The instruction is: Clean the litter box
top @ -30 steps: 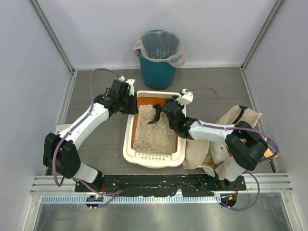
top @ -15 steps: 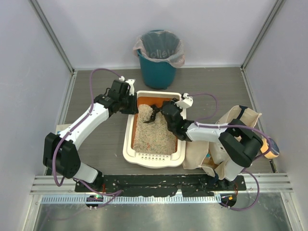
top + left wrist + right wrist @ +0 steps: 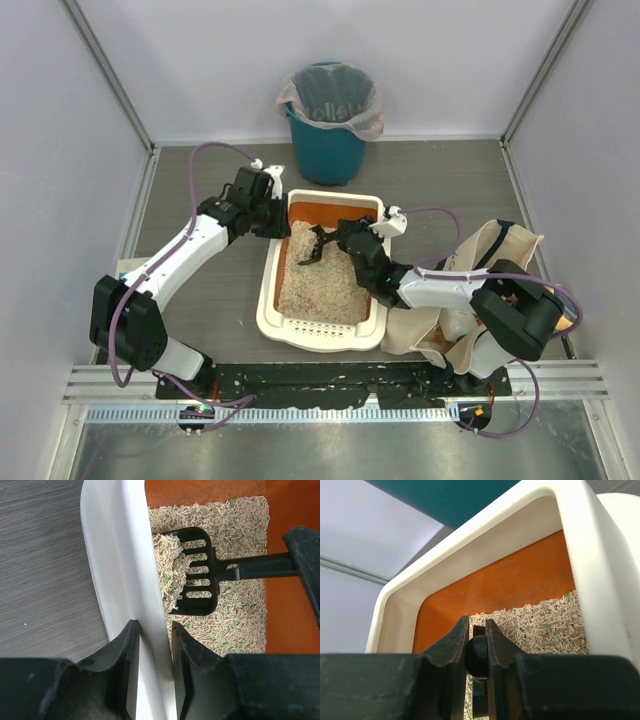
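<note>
Cream-white plastic with orange inner walls, the litter box [image 3: 265,300] lies at the middle of the tabletop [image 3: 200,180], its perforated rim at 6 o'clock. A teal bin [image 3: 328,125] stands at its 12 o'clock and a tote bag [image 3: 500,260] slumps at its 4 o'clock.

The left tool [image 3: 155,630] is pinched on the box's wall near the 10 o'clock corner, one finger outside and one inside. The right tool [image 3: 477,630] is clamped on the handle of a black slotted scoop [image 3: 197,575], whose blade rests on the litter [image 3: 315,285] in the far half, with pellets heaped on its 9 o'clock edge.

The box looks stiff but thin-walled and smooth, so it would likely slide on the tabletop under a sideways push. The wall is the sensible place to hold it, low on the lip where the fingers can straddle it. The pellet fill probably makes it bottom-heavy, so it is better braced than lifted. The pellets are loose and dry (they will drop through the slots), so the scoop wants a level blade and a firm hold on its handle.
</note>
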Robot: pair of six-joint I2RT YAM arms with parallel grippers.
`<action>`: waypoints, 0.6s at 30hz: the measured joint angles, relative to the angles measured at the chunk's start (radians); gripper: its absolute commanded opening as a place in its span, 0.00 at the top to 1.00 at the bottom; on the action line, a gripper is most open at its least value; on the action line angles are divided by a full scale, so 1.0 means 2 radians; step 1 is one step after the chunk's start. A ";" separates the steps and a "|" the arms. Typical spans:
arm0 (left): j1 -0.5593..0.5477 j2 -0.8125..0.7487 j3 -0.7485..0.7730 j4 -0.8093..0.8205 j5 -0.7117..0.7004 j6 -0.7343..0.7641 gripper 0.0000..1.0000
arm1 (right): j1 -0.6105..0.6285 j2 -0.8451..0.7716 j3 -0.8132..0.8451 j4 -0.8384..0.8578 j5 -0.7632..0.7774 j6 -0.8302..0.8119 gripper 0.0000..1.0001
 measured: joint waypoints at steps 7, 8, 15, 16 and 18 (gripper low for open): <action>-0.002 0.000 0.000 0.002 0.001 0.000 0.93 | 0.006 -0.027 -0.018 -0.014 -0.003 0.011 0.99; -0.003 0.000 0.000 0.002 0.001 0.000 0.93 | 0.006 -0.031 -0.020 -0.015 -0.004 0.014 0.99; -0.004 0.000 -0.002 0.004 0.001 0.000 0.93 | 0.009 -0.062 -0.035 -0.024 -0.011 0.034 0.99; -0.004 0.000 -0.002 0.004 0.001 0.000 0.93 | 0.009 -0.065 -0.036 -0.025 -0.011 0.037 0.99; -0.004 -0.001 -0.002 0.005 0.001 0.000 0.93 | 0.009 -0.070 -0.039 -0.026 -0.011 0.042 0.99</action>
